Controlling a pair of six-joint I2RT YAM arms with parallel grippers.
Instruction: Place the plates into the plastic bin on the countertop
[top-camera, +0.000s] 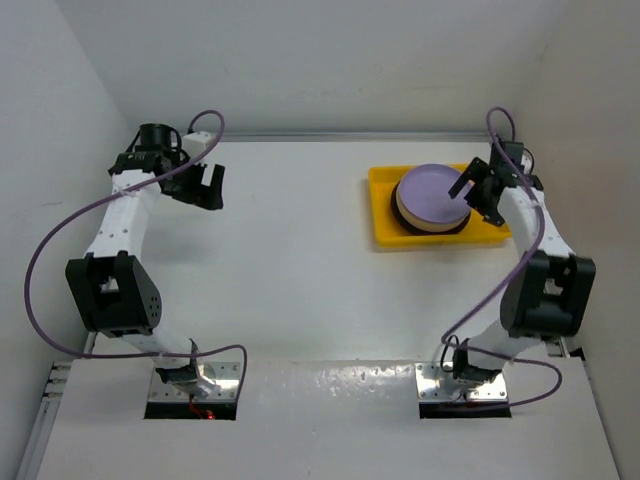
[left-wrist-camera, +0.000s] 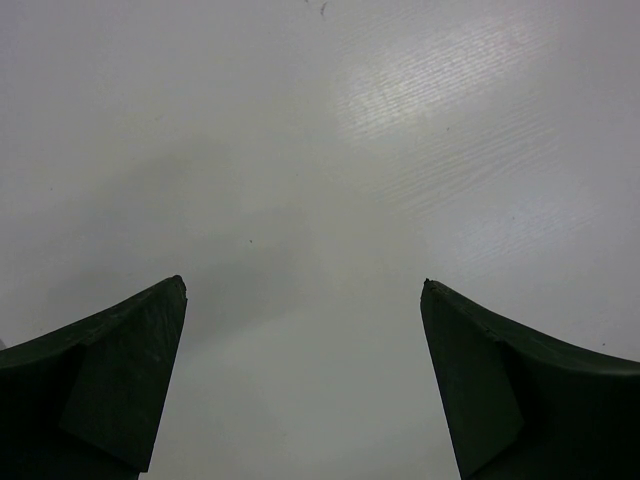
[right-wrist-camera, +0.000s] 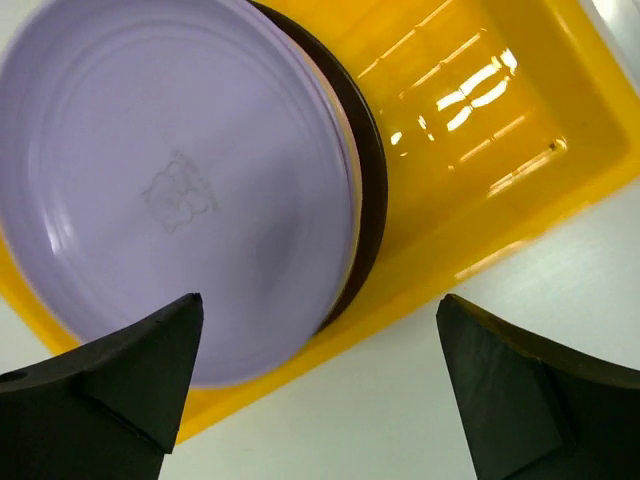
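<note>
1. Nearest edge: both arm bases sit on metal mounting plates (top-camera: 195, 381), left and right, at the front of the white countertop (top-camera: 300, 270). A purple cable (top-camera: 45, 250) loops out from the left arm.
2. Left arm reaches up the left side. The left gripper (top-camera: 208, 186) hangs over bare countertop, well apart from the bin.
3. Left wrist view: the left gripper (left-wrist-camera: 303, 290) has its jaws spread wide, with nothing between them, only plain white countertop (left-wrist-camera: 300, 140) with a soft light glare.
4. Right arm reaches up the right side. The right gripper (top-camera: 470, 192) is over the right part of the plate stack.
5. Right wrist view: the right gripper (right-wrist-camera: 320, 300) has its jaws spread wide and holds nothing. Both dark fingers (right-wrist-camera: 120, 370) frame the bin's near rim.
6. The plates (top-camera: 432, 196) lie in one stack inside the plastic bin (top-camera: 384, 218), in its middle to left part.
7. Top of the stack is a lavender plate (right-wrist-camera: 170, 190), face up, with a faint embossed mark at centre. A cream edge and a dark-rimmed plate (right-wrist-camera: 366, 200) show beneath it.
8. The bin floor (right-wrist-camera: 480, 110) to the stack's right is bare yellow with glare streaks.
9. The bin sits on the far right of the countertop, near the back white wall (top-camera: 300, 60).
</note>
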